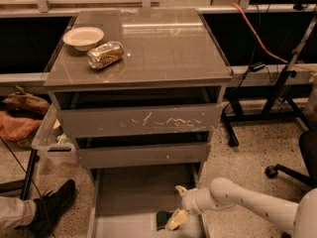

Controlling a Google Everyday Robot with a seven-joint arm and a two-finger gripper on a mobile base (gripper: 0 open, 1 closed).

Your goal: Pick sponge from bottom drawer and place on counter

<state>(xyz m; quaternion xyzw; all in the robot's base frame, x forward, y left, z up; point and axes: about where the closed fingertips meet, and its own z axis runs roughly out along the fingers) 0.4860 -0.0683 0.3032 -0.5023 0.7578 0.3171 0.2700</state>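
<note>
The sponge (162, 220), dark green on top, lies on the floor of the open bottom drawer (131, 192), near its front right corner. My gripper (177, 206) reaches into the drawer from the right on a white arm. Its fingers look spread: one fingertip (180, 189) points up and back, and the other touches the sponge's right side. The sponge rests on the drawer floor. The glossy grey-brown counter (163, 48) tops the cabinet above.
A crushed gold can (105, 55) and a cream bowl (83, 36) sit on the counter's left side. The two upper drawers stand slightly open. A plastic bin (49, 139) hangs at the cabinet's left. A person's shoe (53, 208) is at lower left, a chair base (273, 171) at right.
</note>
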